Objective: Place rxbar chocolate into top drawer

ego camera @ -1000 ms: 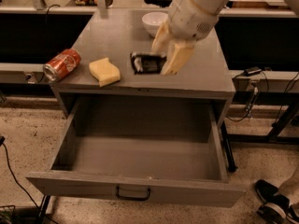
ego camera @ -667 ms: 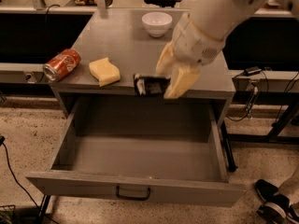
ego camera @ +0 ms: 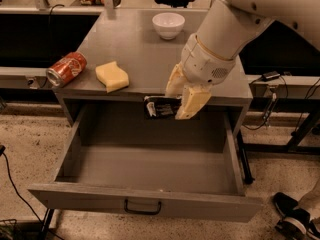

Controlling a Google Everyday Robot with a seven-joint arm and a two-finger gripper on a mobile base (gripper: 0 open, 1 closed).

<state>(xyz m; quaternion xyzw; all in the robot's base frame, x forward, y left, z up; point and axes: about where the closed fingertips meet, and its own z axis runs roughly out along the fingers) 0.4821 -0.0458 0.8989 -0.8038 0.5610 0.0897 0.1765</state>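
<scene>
Nearest to me, well below my gripper (ego camera: 174,105), is a speckled floor (ego camera: 30,144). A black cable (ego camera: 12,184) trails over it off to the gripper's left, and a dark shoe (ego camera: 291,220) sits far down to its right.

The top drawer (ego camera: 100,196) stands pulled wide open beneath the gripper, its small black handle (ego camera: 142,207) centred on the front panel. Inside I see only grey floor and walls.

My gripper hangs over the rear of that drawer, just in front of the grey cabinet top's (ego camera: 140,49) front edge. Its two cream fingers (ego camera: 192,101) are closed onto the rxbar chocolate (ego camera: 159,107), which lies roughly flat in the air and sticks out to the gripper's left, above the drawer and not touching it.

Beyond and to the left, on the cabinet top, lies a yellow sponge (ego camera: 112,76). Farther left, a red soda can (ego camera: 66,69) rests on its side near the edge. Straight beyond the gripper, well apart, a white bowl (ego camera: 168,24) stands upright, and I cannot see its bottom. Dark benches and shelving close the room behind.
</scene>
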